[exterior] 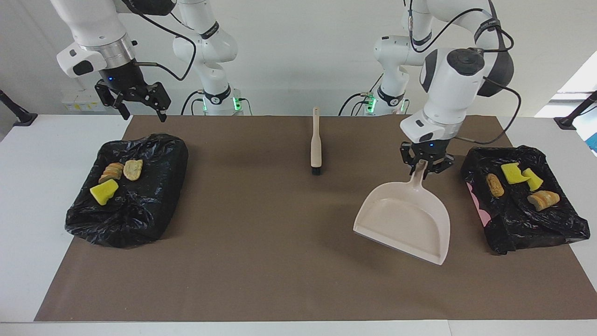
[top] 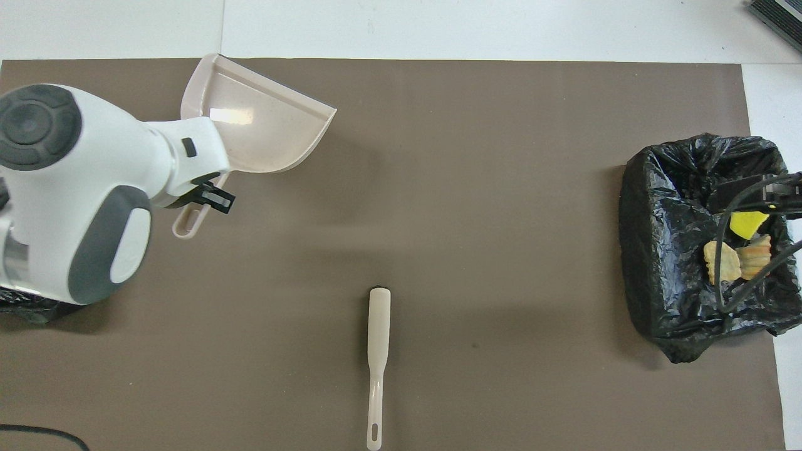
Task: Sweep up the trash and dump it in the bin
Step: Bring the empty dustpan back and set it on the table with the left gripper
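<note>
My left gripper (exterior: 425,167) is shut on the handle of the beige dustpan (exterior: 406,224), which hangs tilted over the mat, lip lowest; the overhead view shows the dustpan (top: 263,128) empty. Trash lies in two black-bagged bins. The bin (exterior: 524,210) at the left arm's end holds yellow sponge pieces (exterior: 512,173) and brown chunks (exterior: 543,199). The bin (exterior: 135,205) at the right arm's end holds a yellow sponge (exterior: 103,192) and two bread-like chunks (exterior: 133,169). My right gripper (exterior: 135,100) waits open, high over that bin (top: 664,250).
The beige brush (exterior: 316,144) lies on the brown mat (exterior: 261,261) midway between the bins, bristles pointing away from the robots, also seen as the brush (top: 378,338) in the overhead view. My left arm's wrist covers most of its bin from above.
</note>
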Controlling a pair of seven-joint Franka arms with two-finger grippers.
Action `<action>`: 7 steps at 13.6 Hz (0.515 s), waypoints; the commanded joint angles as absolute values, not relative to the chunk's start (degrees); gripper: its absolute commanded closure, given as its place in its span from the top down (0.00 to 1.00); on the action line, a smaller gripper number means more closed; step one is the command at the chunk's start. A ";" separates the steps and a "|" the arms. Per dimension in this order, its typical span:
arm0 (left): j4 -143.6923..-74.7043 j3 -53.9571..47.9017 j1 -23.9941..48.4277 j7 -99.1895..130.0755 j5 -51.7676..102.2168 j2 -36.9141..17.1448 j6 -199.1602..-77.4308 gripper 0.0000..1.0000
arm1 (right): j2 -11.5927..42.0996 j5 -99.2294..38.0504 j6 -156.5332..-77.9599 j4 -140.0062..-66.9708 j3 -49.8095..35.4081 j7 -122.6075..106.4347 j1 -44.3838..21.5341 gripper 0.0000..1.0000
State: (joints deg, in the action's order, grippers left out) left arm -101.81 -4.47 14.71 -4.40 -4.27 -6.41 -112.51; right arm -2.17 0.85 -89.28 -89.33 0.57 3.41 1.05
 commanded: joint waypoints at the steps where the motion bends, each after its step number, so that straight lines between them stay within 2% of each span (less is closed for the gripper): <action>1: -94.33 -3.34 21.34 11.20 -3.43 -15.09 -112.41 0.00 | -3.34 0.53 -89.38 -90.62 0.62 4.13 1.05 1.00; 4: -87.03 -3.34 26.97 20.53 -3.51 -22.56 -113.02 0.00 | -3.25 0.53 -89.38 -90.62 0.62 4.13 1.05 1.00; 7: -86.40 -3.34 30.05 24.51 -3.34 -24.78 -116.45 0.00 | -3.34 0.53 -89.38 -90.53 0.62 4.13 1.05 1.00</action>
State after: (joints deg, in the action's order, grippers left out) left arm -89.06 -4.49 28.51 22.32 -4.19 -22.92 -115.58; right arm -2.17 0.85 -89.28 -89.34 0.57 3.41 1.05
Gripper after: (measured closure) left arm 0.674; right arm 0.000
